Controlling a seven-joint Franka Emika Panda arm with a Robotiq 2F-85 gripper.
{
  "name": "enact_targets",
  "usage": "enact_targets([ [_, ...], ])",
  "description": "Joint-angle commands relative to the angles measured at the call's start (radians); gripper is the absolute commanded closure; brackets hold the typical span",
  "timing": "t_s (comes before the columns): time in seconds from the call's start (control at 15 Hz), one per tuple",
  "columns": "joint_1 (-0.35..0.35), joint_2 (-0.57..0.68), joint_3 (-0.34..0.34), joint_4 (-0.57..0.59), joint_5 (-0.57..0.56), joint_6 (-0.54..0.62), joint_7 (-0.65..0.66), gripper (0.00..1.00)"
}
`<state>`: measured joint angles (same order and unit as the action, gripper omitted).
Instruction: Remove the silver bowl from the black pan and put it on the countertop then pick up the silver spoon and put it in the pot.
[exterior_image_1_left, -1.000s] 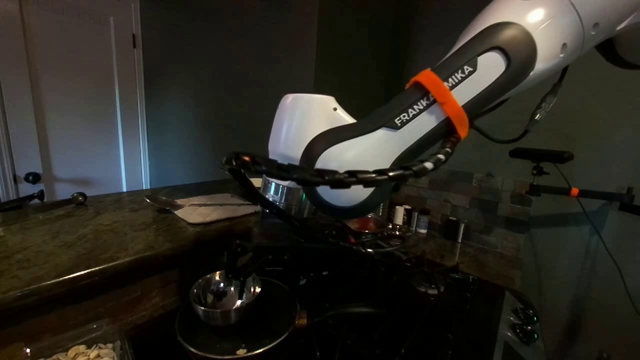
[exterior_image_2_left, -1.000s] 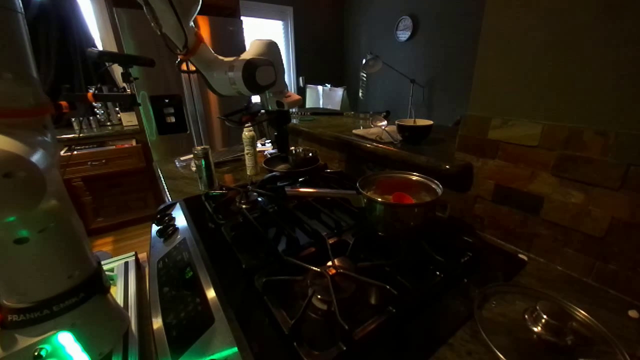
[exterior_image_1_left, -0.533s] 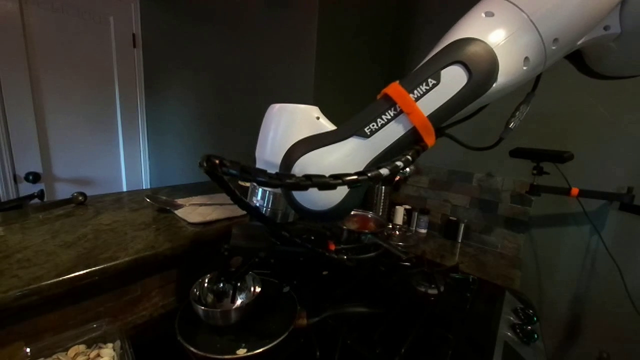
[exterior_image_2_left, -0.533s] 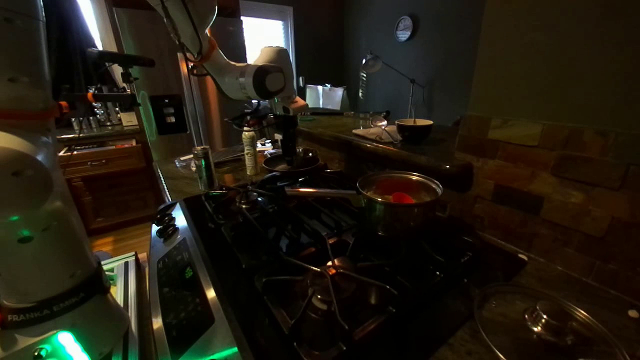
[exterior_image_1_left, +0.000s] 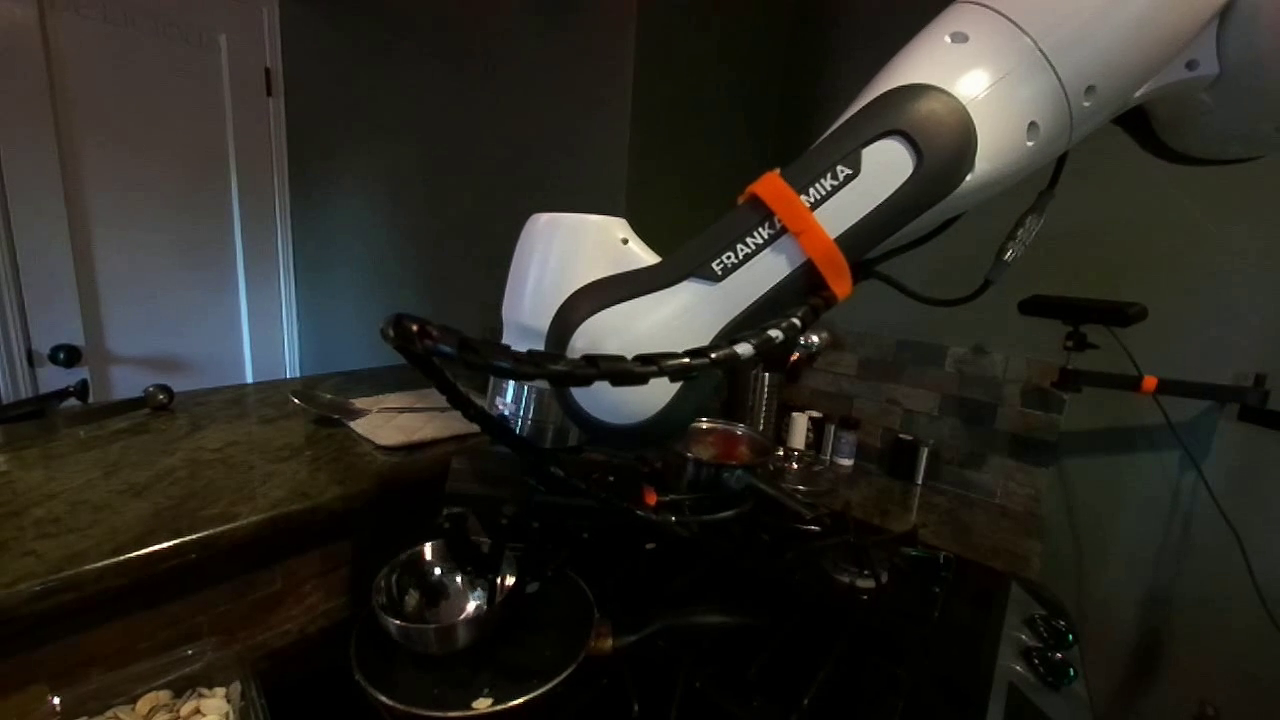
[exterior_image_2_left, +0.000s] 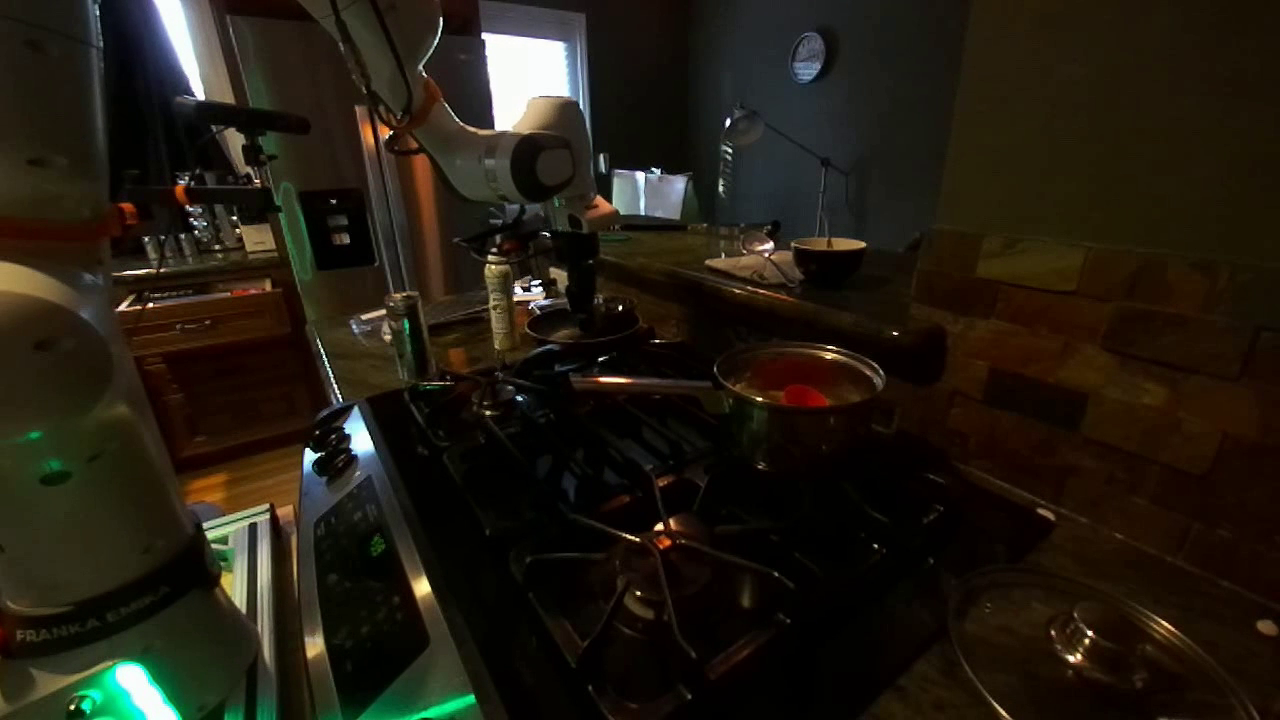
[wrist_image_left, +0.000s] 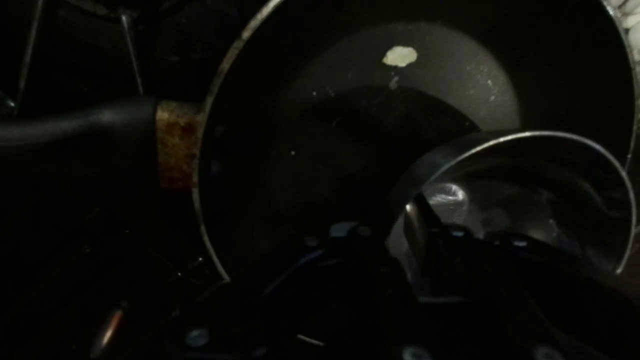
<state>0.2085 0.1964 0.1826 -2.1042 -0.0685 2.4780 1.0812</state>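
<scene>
Dark against the stovetop (exterior_image_2_left: 600, 470), the hand (wrist_image_left: 397, 240) reaches down at the rim of the silver bowl (exterior_image_1_left: 425, 605), whose wall runs between the fingers; I can't tell whether they are clamped on it.

Lettering on the arm (exterior_image_1_left: 690, 305) reads "FRANK…MIKA", the middle hidden by an orange band (exterior_image_1_left: 800, 235); around the base (exterior_image_2_left: 110, 600) it reads "FRANKA EMIKA" in full. Print on a pale spray can (exterior_image_2_left: 500, 305) is too small to read.

Small, round and mirror-bright, the bowl is in the black pan (exterior_image_1_left: 545, 655), on the side away from the handle. A pale flake (wrist_image_left: 400, 56) lies in the pan, and a rust-brown collar (wrist_image_left: 177, 145) joins pan and handle.

Also on the stovetop stands the steel pot (exterior_image_2_left: 800, 440), with something red inside. Speckled and polished, the bench (exterior_image_1_left: 150, 520) carries a quilted pad (exterior_image_1_left: 410, 420) with the silver spoon (exterior_image_1_left: 322, 403) across it, and a dark bowl (exterior_image_2_left: 828, 265). Beyond are a pale door (exterior_image_1_left: 150, 200) and a round wall sign (exterior_image_2_left: 808, 57), its writing unreadable.
</scene>
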Motion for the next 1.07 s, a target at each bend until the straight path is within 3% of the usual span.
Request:
enact_targets([
  [0.0,0.013,-0.040,-0.013,0.000,0.043,-0.031,-0.020,1.00],
  [0.47,-0.012,-0.172,0.003,0.034,0.263,-0.213,-0.278,0.99],
  [0.8,-0.019,-0.137,-0.007,0.237,0.300,-0.316,-0.224,0.99],
  [0.87,-0.015,-0.176,-0.004,0.149,0.269,-0.266,-0.238,0.99],
  [1.0,-0.018,-0.174,-0.005,0.173,0.270,-0.275,-0.237,0.97],
])
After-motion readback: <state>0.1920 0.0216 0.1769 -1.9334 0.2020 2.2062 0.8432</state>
